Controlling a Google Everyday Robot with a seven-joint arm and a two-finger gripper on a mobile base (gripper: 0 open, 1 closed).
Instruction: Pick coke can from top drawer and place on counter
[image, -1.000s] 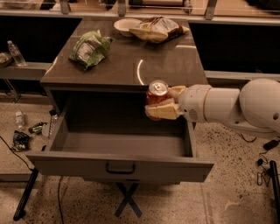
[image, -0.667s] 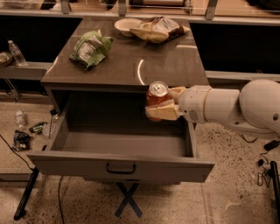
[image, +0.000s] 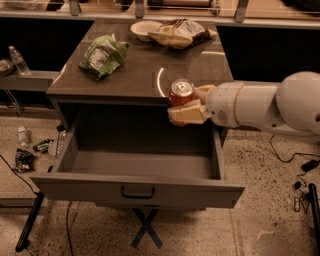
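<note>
Coke can (image: 181, 93) is upright, off the surface, at the counter (image: 145, 75) front edge, right of centre, over the open top drawer (image: 135, 189) below the counter. Gripper (image: 187, 103) is at the same spot, jaws clenched on the can. Green bag (image: 102, 54) lies counter-left, plate (image: 142, 29) and brown bag (image: 179, 33) counter-rear.

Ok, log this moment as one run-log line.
gripper: shut on coke can | position: over open top drawer, right side, by counter front edge | can: upright, not yet on counter
</note>
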